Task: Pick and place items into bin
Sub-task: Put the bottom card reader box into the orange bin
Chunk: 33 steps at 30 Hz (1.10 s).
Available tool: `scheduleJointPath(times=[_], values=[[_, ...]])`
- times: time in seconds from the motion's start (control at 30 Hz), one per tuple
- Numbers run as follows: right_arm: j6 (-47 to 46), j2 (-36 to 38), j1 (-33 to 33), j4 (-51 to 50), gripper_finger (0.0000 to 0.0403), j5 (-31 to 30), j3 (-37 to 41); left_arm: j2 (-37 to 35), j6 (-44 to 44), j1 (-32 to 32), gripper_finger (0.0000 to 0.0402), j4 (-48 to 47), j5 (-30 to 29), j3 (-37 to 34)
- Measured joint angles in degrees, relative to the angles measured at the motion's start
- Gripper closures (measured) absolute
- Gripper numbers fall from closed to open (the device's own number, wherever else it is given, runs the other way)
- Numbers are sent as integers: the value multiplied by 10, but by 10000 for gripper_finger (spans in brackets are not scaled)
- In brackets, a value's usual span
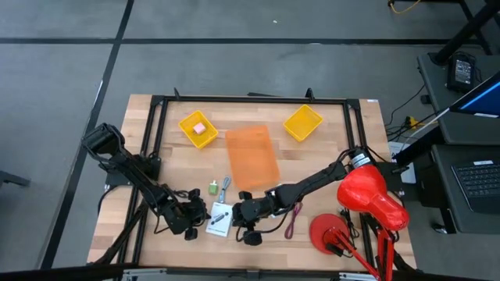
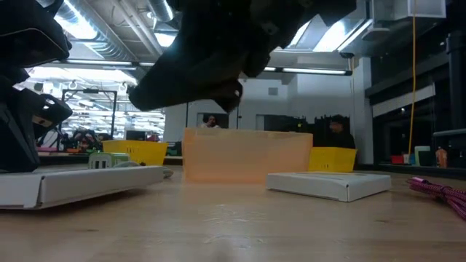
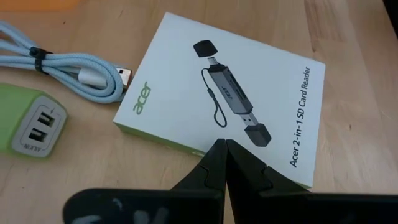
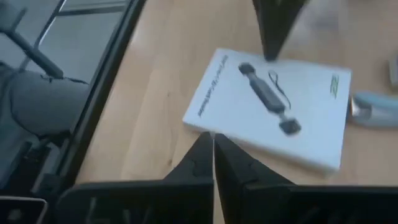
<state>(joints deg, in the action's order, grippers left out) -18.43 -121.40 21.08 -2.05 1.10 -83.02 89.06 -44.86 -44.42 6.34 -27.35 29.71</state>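
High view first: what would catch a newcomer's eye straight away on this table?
Both grippers, the left gripper and right gripper, crowd a white card-reader box near the table's front edge, fingers shut. Behind it lies an orange bin, flanked by two yellow trays, one holding a pink block.

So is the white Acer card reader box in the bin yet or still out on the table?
Still out. The white box lies flat on the wooden table, near the orange bin, between both shut tools.
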Motion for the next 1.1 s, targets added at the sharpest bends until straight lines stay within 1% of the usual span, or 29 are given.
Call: scheduleJointPath(times=[0.07,0.2,0.33,0.43,0.57,0.87,1.1], values=[[-25,0,2,-6,403,0,0,0,0,0,400,0,0,0],[-29,0,9,-14,403,-1,0,0,0,0,400,-2,-2,0],[-99,-3,13,-13,402,1,0,0,1,0,400,-3,-2,0],[-142,-4,13,-12,393,1,0,0,1,-1,400,-5,-6,0],[-191,-4,15,-4,361,-6,0,1,6,-4,400,-6,-14,-1],[-318,-7,14,-3,268,-58,0,1,6,-9,400,-7,-17,-1],[-398,-32,11,24,224,-60,0,1,12,-9,400,-5,-17,-1]])
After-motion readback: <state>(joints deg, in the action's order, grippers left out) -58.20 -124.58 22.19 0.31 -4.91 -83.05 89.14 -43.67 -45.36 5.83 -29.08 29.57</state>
